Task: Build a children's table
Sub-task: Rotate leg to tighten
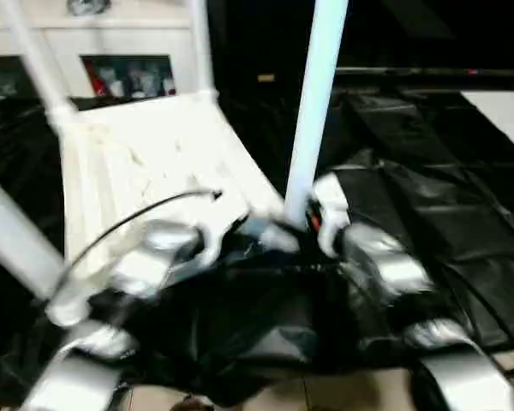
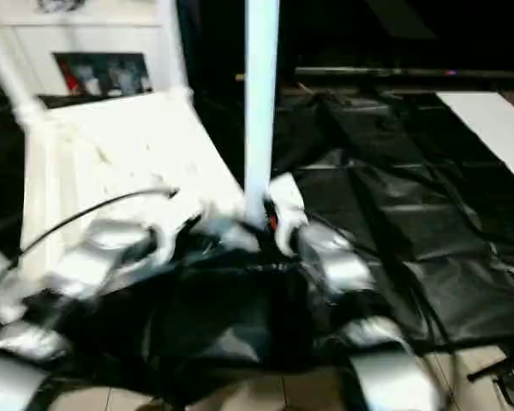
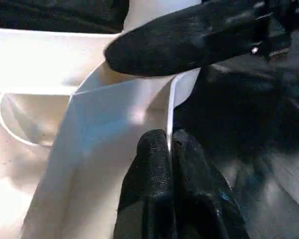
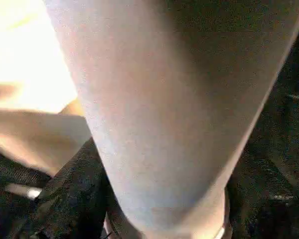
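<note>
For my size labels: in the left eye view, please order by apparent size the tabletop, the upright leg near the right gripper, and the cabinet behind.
1. tabletop
2. upright leg
3. cabinet, though it stands farther away and is partly hidden, so its rank is unsure.

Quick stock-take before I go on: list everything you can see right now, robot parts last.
tabletop: one, white, upside down on the black sheeting, left of centre.
legs: four in view, white; two at the far corners, one at the near left, one upright at the near right corner.
sheeting: black, crumpled, covering the floor.
cabinet: one, white, glass door, behind the tabletop.
white board: one, far right.
cable: one, black, arcing over the tabletop.
left gripper: black, shut on a thin white tabletop edge.
right gripper: black, around the base of the upright leg.
forearms: two, silver, foreground.
</note>
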`<state>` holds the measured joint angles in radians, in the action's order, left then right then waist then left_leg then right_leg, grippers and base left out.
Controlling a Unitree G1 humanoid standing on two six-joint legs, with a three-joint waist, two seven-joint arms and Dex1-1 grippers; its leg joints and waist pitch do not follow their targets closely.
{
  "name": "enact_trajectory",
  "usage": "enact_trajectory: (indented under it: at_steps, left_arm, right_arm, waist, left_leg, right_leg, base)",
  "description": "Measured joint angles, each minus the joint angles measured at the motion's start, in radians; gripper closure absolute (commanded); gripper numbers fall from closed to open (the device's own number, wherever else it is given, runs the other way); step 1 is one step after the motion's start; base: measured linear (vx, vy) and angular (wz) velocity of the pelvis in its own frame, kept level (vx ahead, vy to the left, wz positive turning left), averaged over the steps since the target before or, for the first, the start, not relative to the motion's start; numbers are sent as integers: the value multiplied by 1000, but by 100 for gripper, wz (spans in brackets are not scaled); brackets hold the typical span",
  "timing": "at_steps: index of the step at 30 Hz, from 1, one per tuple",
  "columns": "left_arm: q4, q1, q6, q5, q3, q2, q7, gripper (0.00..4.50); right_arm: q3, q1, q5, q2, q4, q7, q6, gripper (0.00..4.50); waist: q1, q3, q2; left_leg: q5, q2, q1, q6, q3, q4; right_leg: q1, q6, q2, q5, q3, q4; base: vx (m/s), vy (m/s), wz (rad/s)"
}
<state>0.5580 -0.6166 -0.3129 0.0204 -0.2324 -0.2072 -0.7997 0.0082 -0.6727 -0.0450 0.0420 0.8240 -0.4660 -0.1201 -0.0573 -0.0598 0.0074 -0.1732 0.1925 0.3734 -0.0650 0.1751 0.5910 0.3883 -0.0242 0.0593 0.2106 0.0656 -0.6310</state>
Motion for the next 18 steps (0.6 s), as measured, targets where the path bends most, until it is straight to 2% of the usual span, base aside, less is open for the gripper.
enact_trajectory:
  at_steps: [4,5,8,9,10,11,13,18]
  left_arm:
    - [5,-4,0,10,4,15,28,450]
    - [5,-4,0,10,4,16,28,450]
    - [5,-4,2,12,5,15,23,450]
    - [5,-4,2,12,7,13,16,450]
    - [5,-3,4,12,8,8,5,450]
    - [0,1,6,9,10,-2,-14,450]
    - [-15,14,7,4,12,-17,-32,450]
    - [-78,57,16,-20,4,-84,-145,450]
  right_arm:
    - [-6,-7,8,-22,13,69,17,184]
    - [-6,-7,9,-22,15,69,22,128]
    - [-7,-5,7,-23,15,53,24,114]
    - [-8,-5,6,-23,15,40,24,93]
    - [-8,-5,6,-23,14,28,24,93]
    - [-8,-3,6,-20,12,2,24,68]
    - [-6,2,6,-17,8,-42,30,63]
    - [66,33,3,53,-28,-245,63,63]
  waist:
    - [3,0,0]
    - [3,0,0]
    - [4,0,0]
    - [5,0,0]
    - [6,0,0]
    - [9,0,0]
    - [12,0,0]
    - [8,0,0]
  left_leg:
    - [0,0,0,0,0,0]
    - [0,0,0,0,0,0]
    - [0,0,0,0,0,0]
    - [0,0,0,0,0,0]
    - [0,0,0,0,0,0]
    - [0,0,0,0,0,0]
    - [0,0,0,0,0,-1]
    - [0,0,1,0,0,-1]
  right_leg:
    - [0,0,0,0,0,1]
    - [0,0,0,1,0,1]
    - [0,0,0,0,0,1]
    - [0,0,0,0,0,1]
    - [0,0,0,0,0,1]
    - [0,0,0,1,0,1]
    - [1,0,-1,1,0,1]
    - [1,0,-1,1,0,1]
  base:
    - [0,0,0]
    - [0,0,0]
    - [0,0,0]
    - [0,0,0]
    - [0,0,0]
    - [0,0,0]
    - [0,0,0]
    - [0,0,0]
